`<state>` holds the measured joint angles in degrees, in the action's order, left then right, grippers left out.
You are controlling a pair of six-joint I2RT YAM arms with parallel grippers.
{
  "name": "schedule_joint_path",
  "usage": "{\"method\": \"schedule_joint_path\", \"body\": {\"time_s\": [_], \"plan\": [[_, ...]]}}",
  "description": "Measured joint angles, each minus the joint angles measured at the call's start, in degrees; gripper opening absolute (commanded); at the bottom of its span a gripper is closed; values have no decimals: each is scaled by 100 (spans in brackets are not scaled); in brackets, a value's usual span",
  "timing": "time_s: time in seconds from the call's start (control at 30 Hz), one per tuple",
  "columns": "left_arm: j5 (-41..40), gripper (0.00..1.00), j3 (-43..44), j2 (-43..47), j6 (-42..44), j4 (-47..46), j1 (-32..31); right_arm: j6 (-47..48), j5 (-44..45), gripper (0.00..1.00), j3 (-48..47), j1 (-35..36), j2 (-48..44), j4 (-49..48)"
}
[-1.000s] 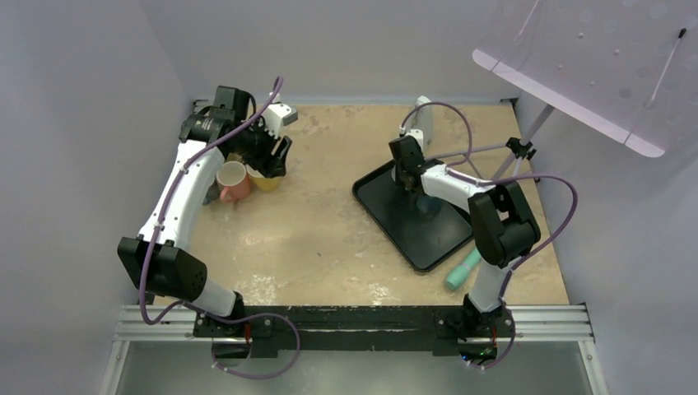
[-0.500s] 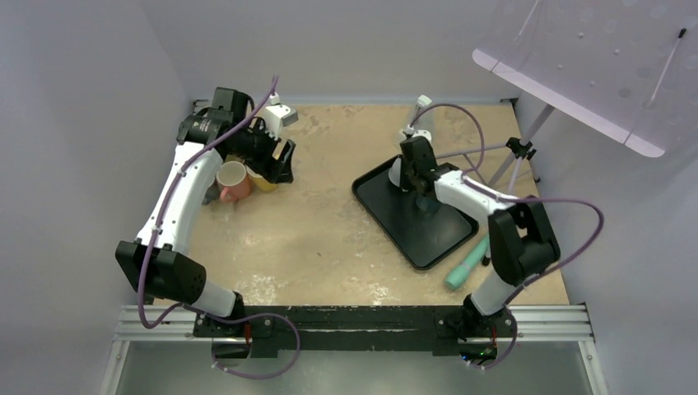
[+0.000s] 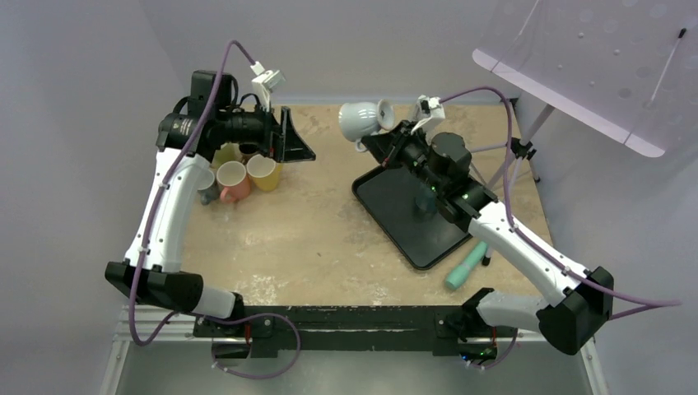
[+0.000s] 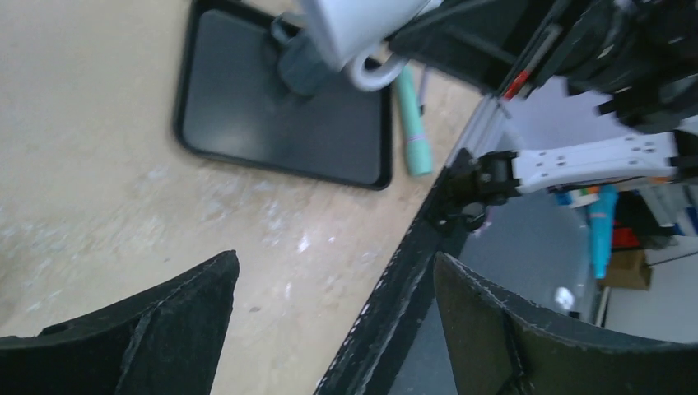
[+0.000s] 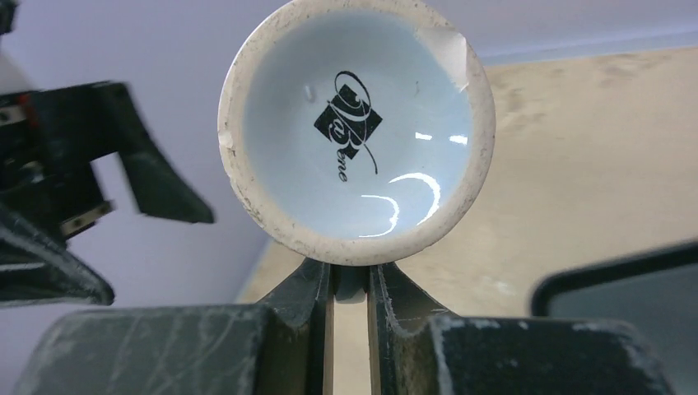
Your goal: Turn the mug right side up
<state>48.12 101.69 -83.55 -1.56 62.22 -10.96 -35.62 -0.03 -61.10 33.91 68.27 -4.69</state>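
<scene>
Nearest to the arm bases you see a teal tool (image 3: 463, 270) lying on the bench (image 3: 329, 239), just beside the near right corner of the black tray (image 3: 395, 218). On the tray stands a small grey-blue object (image 3: 425, 202); what it is I cannot tell. On the left side of the bench, further from you, a pink mug (image 3: 233, 181) and a yellow mug (image 3: 263, 171) stand side by side with their mouths up, very close together. Just behind them the left claw (image 4: 333, 262) hangs above the bench with its two fingers spread wide and nothing between them. Farthest, over the far corner of the tray, the right claw (image 5: 350, 280) holds the white mug (image 3: 356, 120) in the air, clear of the bench. Its fingers are pressed almost together, pinching the mug at its lower side, where the handle (image 4: 369, 83) is; the exact part is hidden. The mug lies on its side: the base, with a dark printed logo (image 5: 350, 123), faces the right wrist camera, and the mouth points away to the left.
</scene>
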Motion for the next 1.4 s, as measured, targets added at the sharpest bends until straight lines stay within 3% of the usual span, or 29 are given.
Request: {"method": "schedule_joint_path", "body": {"time_s": [0.2, 0.5, 0.63, 0.67, 0.73, 0.77, 0.8, 0.9, 1.0, 1.07, 1.27, 1.4], "plan": [[1023, 90, -256, 387, -1659, -1600, -72, -673, -501, 0, -271, 586, 243, -706], [1172, 76, -260, 284, -2490, -2424, -111, -1217, -769, 0, -391, 885, 529, -1351], [1172, 51, -260, 284, -2597, -2643, -118, -1384, -922, 0, -393, 1003, 682, -1554], [1163, 42, -260, 284, -2634, -2673, -118, -1440, -962, 0, -402, 1034, 741, -1622], [1126, 10, -306, 284, -2675, -2741, -87, -1521, -1016, 0, -492, 1071, 883, -1775], [1121, 0, -323, 280, -2732, -2754, -70, -1543, -1032, 0, -546, 1075, 940, -1827], [1231, 0, -352, 273, -2736, -2815, -68, -1589, -1025, 0, -599, 1075, 1001, -1834], [1239, 0, -356, 310, -2413, -2872, -68, -1845, -1082, 38, -623, 1069, 1137, -1843], [850, 0, -289, 308, -1921, -2330, -92, -1694, -1108, 67, -660, 1110, 1167, -1591], [321, 0, -162, 251, -1368, -1665, -136, -1488, -1117, 80, -721, 1161, 1169, -1272], [-1768, 0, 33, 20, 739, 28, -116, -804, -911, 90, -767, 1211, 981, -105], [-2588, 0, -431, -31, 1934, 772, -107, -334, -205, 96, -804, 1204, 769, 960]]}}
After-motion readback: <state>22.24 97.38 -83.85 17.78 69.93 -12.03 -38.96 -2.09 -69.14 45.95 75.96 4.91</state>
